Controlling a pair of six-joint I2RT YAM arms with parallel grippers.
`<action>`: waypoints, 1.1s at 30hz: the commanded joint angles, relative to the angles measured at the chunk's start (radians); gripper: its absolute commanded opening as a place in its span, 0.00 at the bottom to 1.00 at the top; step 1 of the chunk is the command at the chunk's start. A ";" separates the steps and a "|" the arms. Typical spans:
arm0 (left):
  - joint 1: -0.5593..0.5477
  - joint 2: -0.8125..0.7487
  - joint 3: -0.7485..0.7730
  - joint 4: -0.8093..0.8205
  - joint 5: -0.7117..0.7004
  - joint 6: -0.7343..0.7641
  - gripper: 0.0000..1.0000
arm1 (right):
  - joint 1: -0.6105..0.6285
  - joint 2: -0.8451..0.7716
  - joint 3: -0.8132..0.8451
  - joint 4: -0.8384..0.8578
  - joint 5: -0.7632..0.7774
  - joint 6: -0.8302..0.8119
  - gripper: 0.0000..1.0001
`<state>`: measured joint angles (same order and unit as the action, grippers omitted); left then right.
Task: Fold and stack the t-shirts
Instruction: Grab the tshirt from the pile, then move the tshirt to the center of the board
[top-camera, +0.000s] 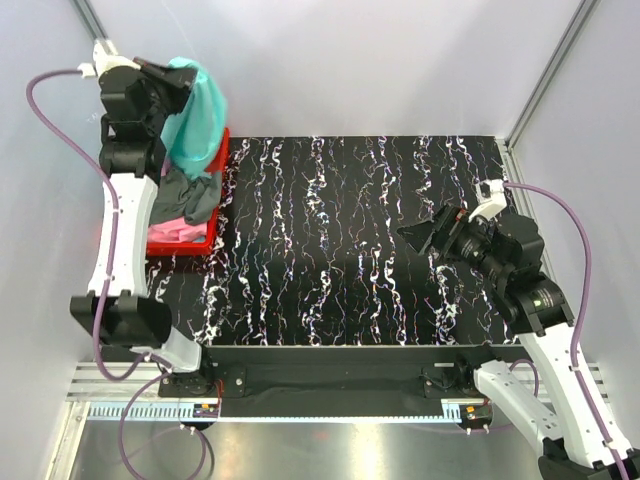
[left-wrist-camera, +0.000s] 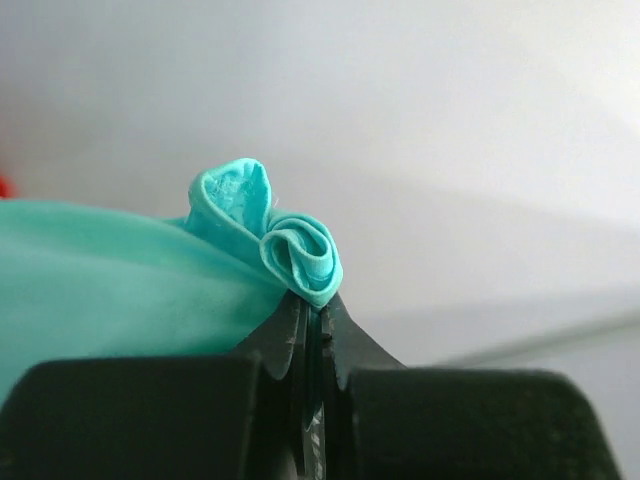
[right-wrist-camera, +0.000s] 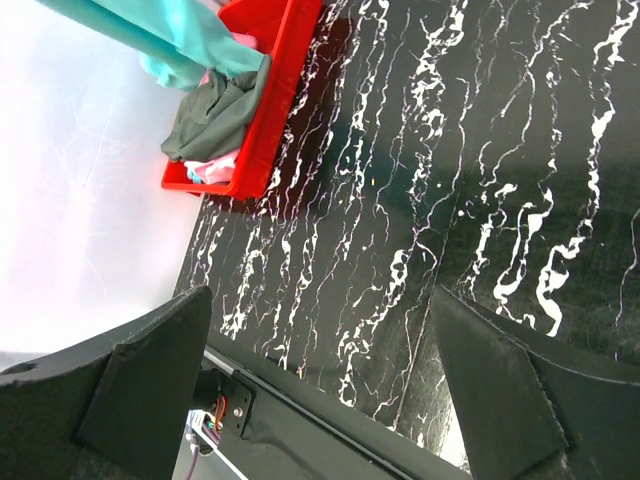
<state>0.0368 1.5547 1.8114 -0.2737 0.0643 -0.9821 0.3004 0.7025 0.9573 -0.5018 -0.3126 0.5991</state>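
Observation:
My left gripper (top-camera: 183, 80) is raised above the red bin and shut on a bunched fold of the teal t-shirt (top-camera: 200, 115), which hangs from it down into the bin. In the left wrist view the jaws (left-wrist-camera: 315, 300) pinch a rolled teal edge (left-wrist-camera: 295, 245). The dark grey t-shirt (top-camera: 195, 195) lies crumpled in the bin, over the pink t-shirt (top-camera: 178, 230). My right gripper (top-camera: 425, 232) hovers open over the right side of the table, nothing between its fingers. The right wrist view (right-wrist-camera: 320, 300) shows teal (right-wrist-camera: 170, 35), dark grey (right-wrist-camera: 215, 120) and pink (right-wrist-camera: 212, 170) cloth at the bin.
The red plastic bin (top-camera: 221, 180) stands at the table's left edge, against the white wall. The black marbled tabletop (top-camera: 340, 240) stretches between the arms. White walls close in the left, back and right sides.

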 joint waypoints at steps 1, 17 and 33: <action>-0.107 -0.071 0.045 0.099 0.182 0.124 0.00 | 0.005 -0.020 0.035 -0.017 0.023 0.019 0.98; -0.672 -0.355 -0.891 0.123 0.304 0.212 0.74 | 0.005 0.050 0.034 -0.216 0.251 -0.021 0.98; -0.322 -0.104 -0.814 -0.114 0.074 0.309 0.79 | 0.006 0.609 -0.132 0.129 0.084 -0.019 0.64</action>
<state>-0.2985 1.4120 0.9695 -0.4244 0.1684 -0.6781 0.3012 1.2938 0.8631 -0.4541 -0.1848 0.5800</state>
